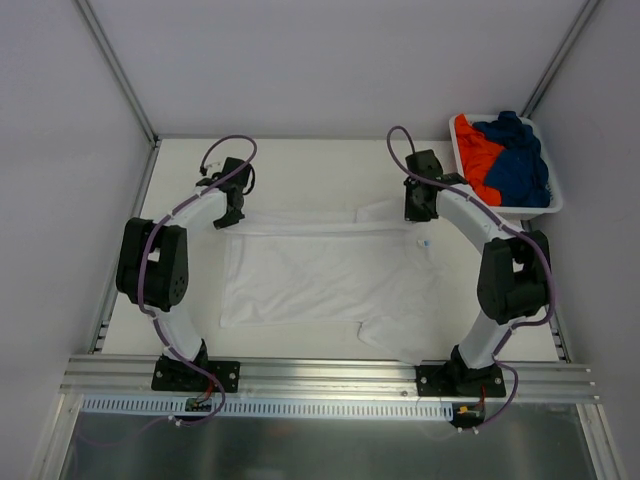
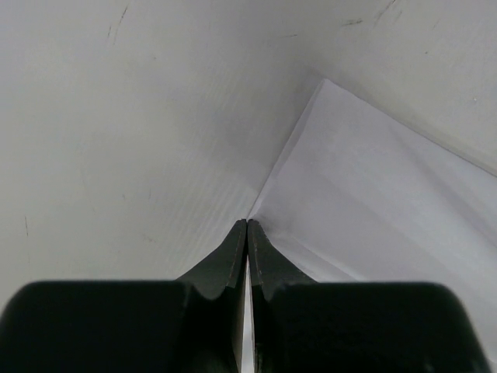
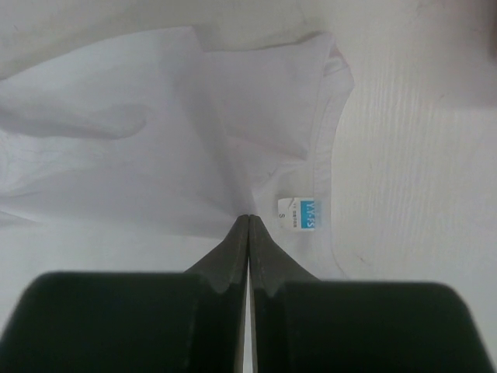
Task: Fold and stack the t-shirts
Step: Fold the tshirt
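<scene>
A white t-shirt (image 1: 320, 275) lies spread on the table, hem to the left and collar to the right, with a small blue label (image 1: 424, 243) at the collar. My left gripper (image 1: 232, 215) is at its far left corner; in the left wrist view the gripper (image 2: 247, 221) is shut with white cloth (image 2: 373, 194) pinched at the tips. My right gripper (image 1: 418, 212) is at the far right shoulder; in the right wrist view the gripper (image 3: 248, 217) is shut on a fold of the shirt (image 3: 116, 155) beside the label (image 3: 300, 211). The orange t-shirt (image 1: 475, 155) and the dark blue t-shirt (image 1: 518, 160) lie bunched in the basket.
A white plastic basket (image 1: 555, 205) stands at the far right corner of the table. Grey walls close in the table at the back and on both sides. A metal rail (image 1: 320, 375) with the arm bases runs along the near edge.
</scene>
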